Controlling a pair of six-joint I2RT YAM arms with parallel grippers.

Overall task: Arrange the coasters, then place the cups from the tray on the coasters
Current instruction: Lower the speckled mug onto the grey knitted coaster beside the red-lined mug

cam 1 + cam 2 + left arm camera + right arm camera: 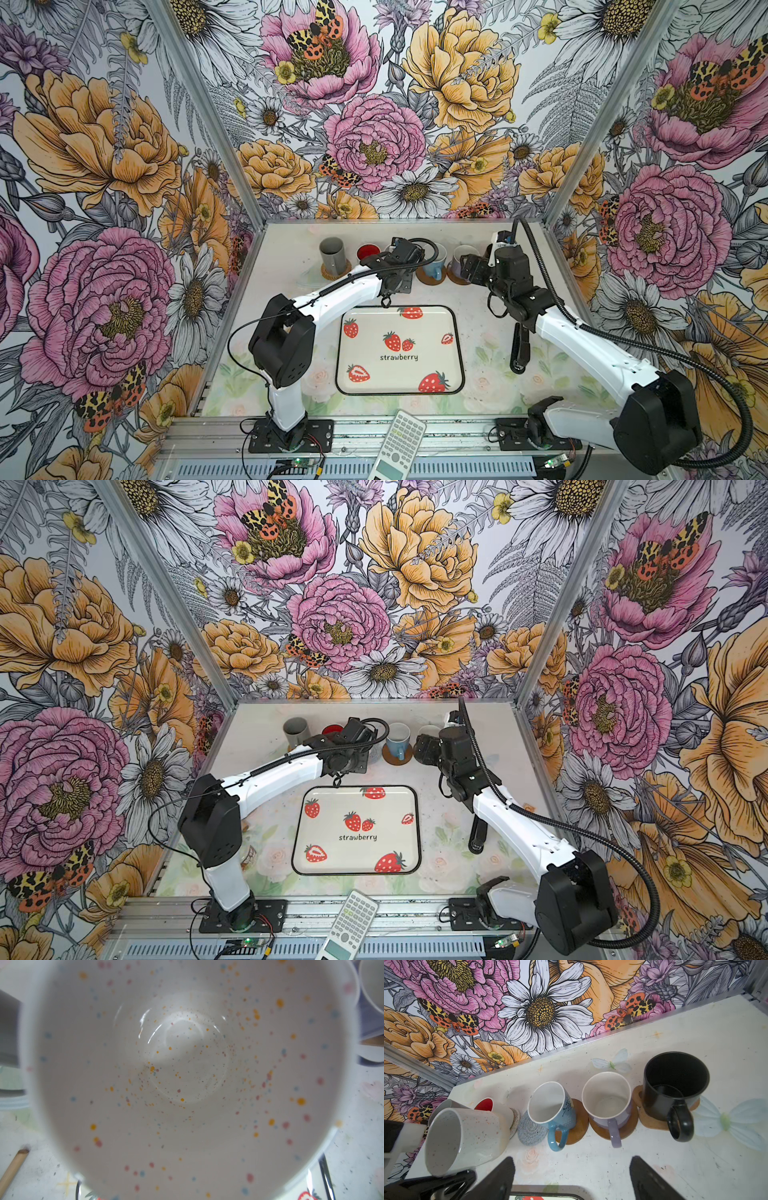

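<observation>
The white speckled cup (pixel 463 1138) hangs tilted in my left gripper (pixel 400 254), which is shut on it; its inside (pixel 187 1059) fills the left wrist view. Just beside it lies the bare blue-grey crochet coaster (pixel 531 1132). Along the back stand the grey cup (pixel 332 251) on the rattan coaster (pixel 336 272), the red-inside cup (pixel 485 1105) on the whitish coaster (pixel 515 1121), the light blue cup (pixel 550 1109), lavender cup (pixel 608 1103) and black cup (pixel 675 1088) on brown coasters. My right gripper (pixel 572 1169) is open over bare table. The tray (pixel 428 365) holds nothing.
A calculator (pixel 401 444) lies on the front rail. A black handle (pixel 519 349) lies on the table right of the tray. A wooden stick (pixel 12 1169) shows in the left wrist view. The back wall stands close behind the cups.
</observation>
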